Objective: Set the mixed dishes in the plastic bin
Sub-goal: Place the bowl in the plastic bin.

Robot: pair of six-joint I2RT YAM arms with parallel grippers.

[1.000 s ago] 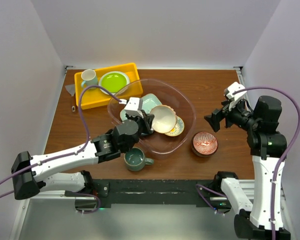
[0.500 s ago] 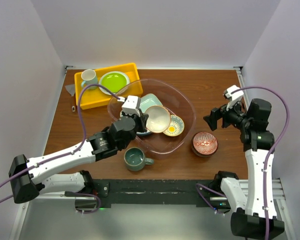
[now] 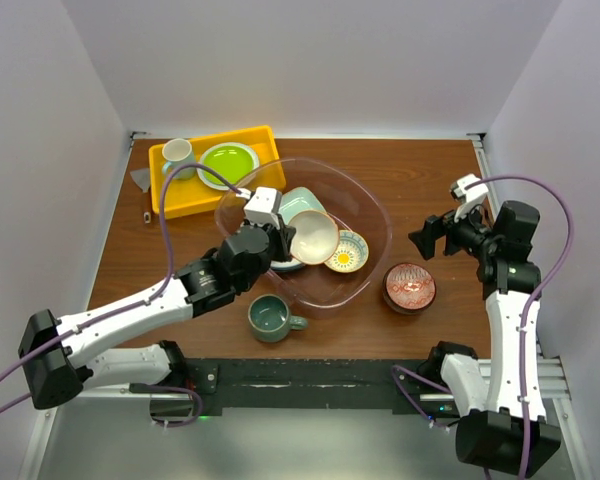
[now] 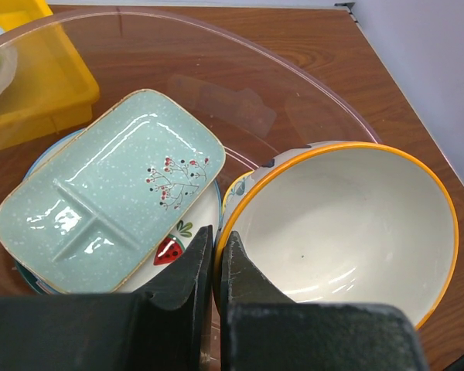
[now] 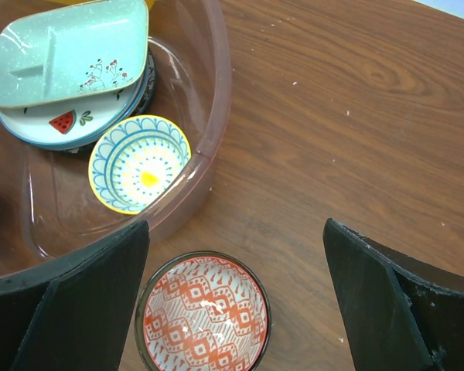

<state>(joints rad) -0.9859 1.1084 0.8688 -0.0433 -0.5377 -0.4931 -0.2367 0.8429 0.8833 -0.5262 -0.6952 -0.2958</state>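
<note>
The clear plastic bin (image 3: 381,214) sits mid-table. My left gripper (image 3: 283,240) is above it, shut on the rim of a cream bowl with an orange edge (image 3: 315,237), which is tilted on its side. In the left wrist view the jaws (image 4: 216,246) pinch that bowl's (image 4: 348,224) rim. Beside it a pale-green divided tray (image 4: 108,205) lies on a white plate with fruit marks (image 4: 187,236). A small yellow-inside bowl (image 5: 139,162) rests in the bin. A reddish-brown bowl (image 5: 203,317) and a grey-green mug (image 3: 271,318) stand on the table outside it. My right gripper (image 5: 236,232) hangs open above the red bowl.
A yellow tray (image 3: 170,196) at the back left holds a lime-green plate (image 3: 228,162) and a pale mug (image 3: 177,152). A small tool (image 3: 143,186) lies left of it. White walls close in the table on three sides.
My left gripper has carried the cream bowl a little left and back above the bin. The right arm has shifted its pose slightly, with its gripper staying open and moving lower.
</note>
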